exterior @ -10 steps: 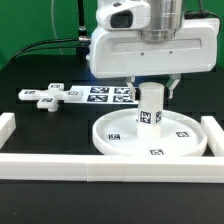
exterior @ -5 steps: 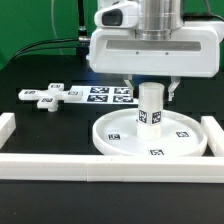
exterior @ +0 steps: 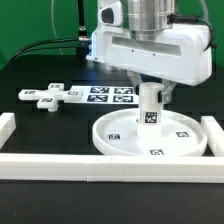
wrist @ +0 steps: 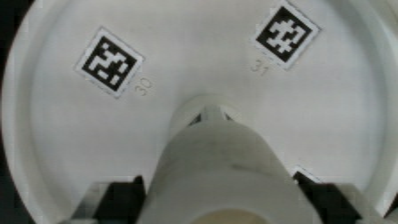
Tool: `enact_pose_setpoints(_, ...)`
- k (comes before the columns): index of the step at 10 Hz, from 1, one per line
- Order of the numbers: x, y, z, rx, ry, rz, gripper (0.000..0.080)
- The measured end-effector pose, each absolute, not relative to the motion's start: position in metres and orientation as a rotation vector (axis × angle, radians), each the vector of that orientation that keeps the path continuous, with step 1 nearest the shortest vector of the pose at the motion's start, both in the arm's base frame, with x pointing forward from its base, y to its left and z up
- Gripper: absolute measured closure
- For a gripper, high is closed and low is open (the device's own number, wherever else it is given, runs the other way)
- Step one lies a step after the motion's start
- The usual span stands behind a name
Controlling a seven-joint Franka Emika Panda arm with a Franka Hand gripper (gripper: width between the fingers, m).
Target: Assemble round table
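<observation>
- Post (exterior: 150, 110) upright at centre of disc (exterior: 130, 146).
- Disc flat on black worktop (exterior: 50, 125), toward 4 o'clock of exterior view.
- Claw (exterior: 151, 92) over top of post, one finger on each side.
- Wrist view: dark pads (wrist: 121, 197) close against sides of post. Clenched on it.
- Cross piece (exterior: 47, 97) lies flat at 10 o'clock from disc, well apart.
- Marker board (exterior: 105, 95) just beside cross piece, at 11 o'clock from disc.
- White rail (exterior: 100, 166) borders worktop at 6 o'clock.
</observation>
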State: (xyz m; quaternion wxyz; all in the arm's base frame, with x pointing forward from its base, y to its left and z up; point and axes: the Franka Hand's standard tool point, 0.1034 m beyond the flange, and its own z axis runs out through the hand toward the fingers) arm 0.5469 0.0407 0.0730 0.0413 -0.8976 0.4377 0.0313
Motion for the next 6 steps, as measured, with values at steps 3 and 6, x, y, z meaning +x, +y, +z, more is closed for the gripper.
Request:
enact_pose_setpoints(3,0.5475,0.0411,0.0731,-2.598,1.593,0.115,0.0392)
enact_pose_setpoints(6,0.5492,0.044,0.0743,-2.713,1.386,0.098,0.0238)
